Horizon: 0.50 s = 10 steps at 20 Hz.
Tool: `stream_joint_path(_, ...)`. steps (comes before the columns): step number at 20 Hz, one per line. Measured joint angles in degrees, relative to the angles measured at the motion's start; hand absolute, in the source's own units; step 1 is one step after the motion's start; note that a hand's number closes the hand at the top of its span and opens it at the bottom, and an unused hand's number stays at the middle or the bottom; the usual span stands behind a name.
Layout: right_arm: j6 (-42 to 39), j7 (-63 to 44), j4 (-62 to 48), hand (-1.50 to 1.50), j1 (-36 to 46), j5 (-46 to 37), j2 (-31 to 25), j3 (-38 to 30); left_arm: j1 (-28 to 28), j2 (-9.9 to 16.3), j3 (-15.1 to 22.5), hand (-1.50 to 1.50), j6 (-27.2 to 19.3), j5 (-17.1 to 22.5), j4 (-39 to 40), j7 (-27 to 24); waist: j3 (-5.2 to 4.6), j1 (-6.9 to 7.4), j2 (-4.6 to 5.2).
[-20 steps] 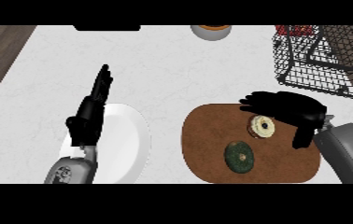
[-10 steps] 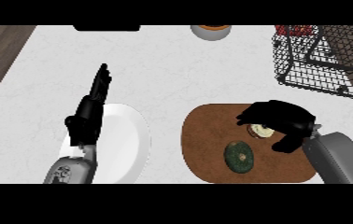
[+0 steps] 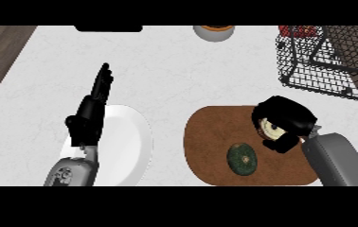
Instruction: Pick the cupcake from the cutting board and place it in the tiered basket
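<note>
A pale cream cupcake [image 3: 268, 129] sits on the brown cutting board [image 3: 210, 141], toward the board's right side. My right hand [image 3: 285, 117] covers it from above and from the right, fingers and thumb curled round it, so only about half of the cupcake shows. The black wire tiered basket [image 3: 318, 63] stands at the far right, above and apart from this hand. My left hand [image 3: 92, 109] rests open at the left, fingers pointing up, over the edge of a white plate.
A dark green round item [image 3: 243, 158] lies on the board below the cupcake. The white plate [image 3: 133, 143] is left of the board. A small bowl [image 3: 215, 32] stands at the back edge, with a dark slab [image 3: 108, 28] to its left.
My right hand has come down and toward me over the cupcake, and its fingers have curled round it. The left hand has not moved.
</note>
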State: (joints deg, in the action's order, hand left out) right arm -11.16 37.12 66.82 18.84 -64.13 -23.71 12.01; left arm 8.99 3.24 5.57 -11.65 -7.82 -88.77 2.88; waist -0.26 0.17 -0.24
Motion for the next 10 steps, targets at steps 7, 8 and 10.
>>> stream_joint_path(7, -4.83, -31.73, -4.43, 1.5, 0.85, -5.63, 2.45, -8.77, -0.66, 0.27, -0.09, 0.0, -0.06, -0.15, -0.37, -0.13, -0.36, -0.59, -0.26)
stream_joint_path(8, -5.4, -36.3, -4.44, 1.5, 1.55, -6.57, 3.33, -9.62, -0.63, 0.23, 0.14, 0.0, 0.06, -0.24, -0.39, 0.02, -0.35, -0.52, -0.26)
stream_joint_path(10, -6.51, -44.61, -3.81, 1.5, 2.8, -8.28, 5.54, -10.81, -1.2, -0.02, 0.68, 0.0, 0.16, -0.38, -0.49, -0.15, -0.37, -0.36, -0.31)
